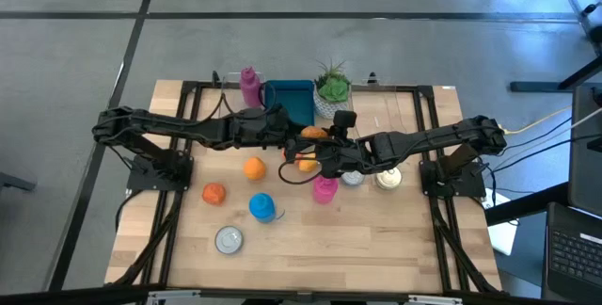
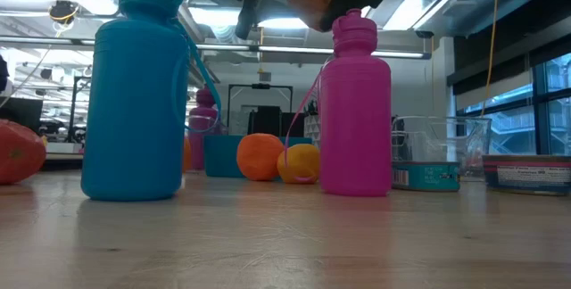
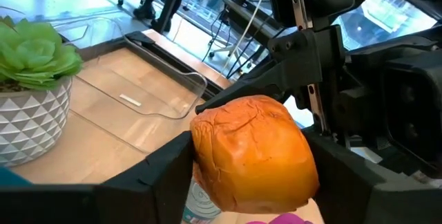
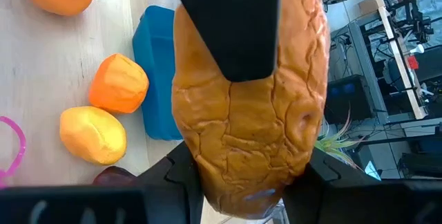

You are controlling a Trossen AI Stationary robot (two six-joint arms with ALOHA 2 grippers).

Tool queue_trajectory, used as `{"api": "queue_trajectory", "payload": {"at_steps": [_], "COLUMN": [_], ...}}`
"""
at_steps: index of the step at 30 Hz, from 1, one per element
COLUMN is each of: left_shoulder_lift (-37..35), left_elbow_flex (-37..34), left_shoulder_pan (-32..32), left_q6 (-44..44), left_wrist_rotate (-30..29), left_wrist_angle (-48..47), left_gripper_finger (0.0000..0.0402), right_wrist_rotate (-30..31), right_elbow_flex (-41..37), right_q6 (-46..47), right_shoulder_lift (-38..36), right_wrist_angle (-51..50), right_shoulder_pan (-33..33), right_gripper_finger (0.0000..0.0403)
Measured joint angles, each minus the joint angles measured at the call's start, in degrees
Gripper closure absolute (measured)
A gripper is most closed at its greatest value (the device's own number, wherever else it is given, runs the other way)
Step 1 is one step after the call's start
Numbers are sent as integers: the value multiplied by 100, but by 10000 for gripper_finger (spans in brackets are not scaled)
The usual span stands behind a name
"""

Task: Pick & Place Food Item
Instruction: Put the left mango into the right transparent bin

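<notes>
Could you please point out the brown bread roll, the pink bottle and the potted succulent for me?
brown bread roll (image 3: 252, 151), left wrist view, its crusty front face.
pink bottle (image 2: 355, 124), low view, middle of its body.
potted succulent (image 1: 333, 87), high view, its green leaves.

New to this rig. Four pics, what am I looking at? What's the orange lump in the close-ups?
Two robot arms work at a wooden table. One picture looks down from overhead, one sits at table height, and two come from cameras on the wrists. Mid-table, the left gripper and the right gripper both have fingers around the same orange bread-like food item, raised above the table, apparently a handover. On the table: a blue bottle, a pink bottle, orange fruits, tins, a blue bin and a potted plant.
</notes>
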Motion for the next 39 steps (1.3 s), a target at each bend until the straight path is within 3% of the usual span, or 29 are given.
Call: {"api": "queue_trajectory", "payload": {"at_steps": [8,21,28,33,39], "left_shoulder_lift": [0,-7,-20,-156,-554], "left_elbow_flex": [2,2,13,-10,0], "left_shoulder_pan": [4,-7,-7,3,-2], "left_q6": [232,848,1031,1301,1649], "left_wrist_rotate": [104,173,208,150,-171], "left_wrist_angle": [6,-24,63,-227,-700], "left_gripper_finger": [253,258,259,261,261], "right_wrist_rotate": [152,148,-3,-458,-433], "right_elbow_flex": [-4,9,396,667,667], "right_q6": [-44,-131,-142,-120,-138], "right_shoulder_lift": [0,0,-15,-180,-577], "right_wrist_angle": [-4,-15,-167,-220,-387], "right_shoulder_pan": [4,210,288,336,513], "right_gripper_finger": [262,196,149,115,102]}}
